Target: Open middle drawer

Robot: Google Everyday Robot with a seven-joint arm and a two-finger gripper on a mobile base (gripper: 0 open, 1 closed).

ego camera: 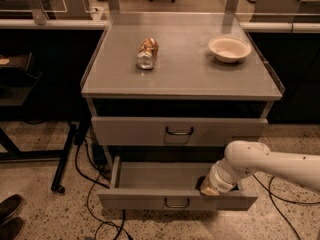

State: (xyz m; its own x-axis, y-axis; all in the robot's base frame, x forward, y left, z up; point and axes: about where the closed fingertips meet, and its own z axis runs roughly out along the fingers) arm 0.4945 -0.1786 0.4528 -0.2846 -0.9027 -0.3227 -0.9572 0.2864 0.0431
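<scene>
The middle drawer [135, 200] stands pulled out from the cabinet, low in the view, and it is the lowest drawer that can be seen. Its inside shows as a plain grey tray, and a small bar handle [176, 203] sits at the centre of its front. Above it the upper drawer [125, 131] is pushed in flush, with its own handle [179, 131] at the centre, and a dark gap runs between that drawer and the cabinet top [190, 76]. On the top, toward the back right, a shallow pale bowl [229, 49] stands upright with a pale, plain inside. Well apart from it, toward the back left, a can [147, 53] lies on its side with its length running front to back. The white arm [272, 164] comes in from the right edge, bends at a rounded joint just right of the drawer, and slants down and to the left. The gripper [209, 188] is at the arm's end, down inside the drawer's right part, just behind the front panel and to the right of the handle. It is apart from the handle, and it is shut, but whether it is clamped on anything cannot be made out. Dark cables [89, 184] trail over the speckled floor [40, 159] left of the cabinet, and a pair of shoes [10, 216] shows at the lower left corner.
</scene>
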